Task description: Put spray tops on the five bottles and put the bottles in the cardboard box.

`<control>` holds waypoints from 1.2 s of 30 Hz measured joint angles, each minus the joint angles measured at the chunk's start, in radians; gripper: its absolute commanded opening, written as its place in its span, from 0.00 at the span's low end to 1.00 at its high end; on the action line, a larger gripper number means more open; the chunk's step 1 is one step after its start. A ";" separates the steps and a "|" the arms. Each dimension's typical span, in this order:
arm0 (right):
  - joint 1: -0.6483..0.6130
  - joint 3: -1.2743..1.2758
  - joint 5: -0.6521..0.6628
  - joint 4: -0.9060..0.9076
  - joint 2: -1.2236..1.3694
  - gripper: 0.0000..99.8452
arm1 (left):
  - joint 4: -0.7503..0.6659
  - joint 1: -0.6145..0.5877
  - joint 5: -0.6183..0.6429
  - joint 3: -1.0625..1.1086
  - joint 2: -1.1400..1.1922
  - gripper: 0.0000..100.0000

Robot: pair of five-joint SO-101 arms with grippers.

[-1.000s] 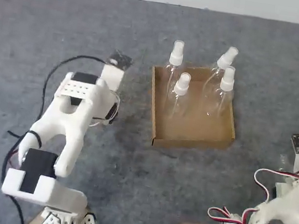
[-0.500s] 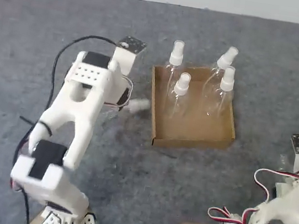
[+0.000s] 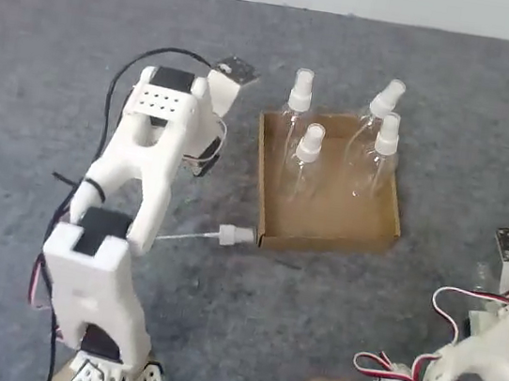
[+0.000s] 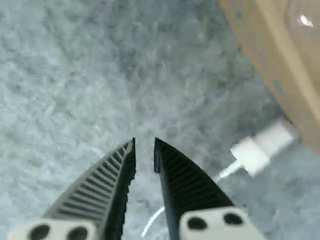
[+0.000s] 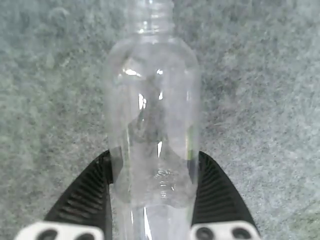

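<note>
Left gripper (image 4: pixel 144 144): your fingers stand a narrow gap apart with nothing between them, tips pointed down at the grey carpet (image 4: pixel 75 60).
Right gripper (image 5: pixel 154 156): your fingers are clamped on either side of the open bottle (image 5: pixel 152 100), low on its body. It is clear, its threaded neck bare and pointing away from the wrist over the carpet.
Loose spray top (image 3: pixel 234 235): you will find it lying on its side on the carpet, just beside the near left corner of the cardboard box (image 3: pixel 323 241). Its thin dip tube trails away from the box, toward the left arm (image 3: pixel 131 192).
Topped bottles (image 3: pixel 308 160): four, clear, upright, each with a white sprayer, standing in the far half of the box.
</note>
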 measured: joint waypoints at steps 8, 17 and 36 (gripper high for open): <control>0.000 0.000 0.000 0.000 0.000 0.02 | -0.249 0.046 -0.204 0.497 -0.388 0.15; 0.000 0.000 0.000 0.000 0.000 0.02 | -0.410 0.201 -0.282 0.787 -0.617 0.17; 0.000 0.000 0.000 0.000 0.000 0.02 | -0.626 0.262 -0.292 0.848 -0.404 0.16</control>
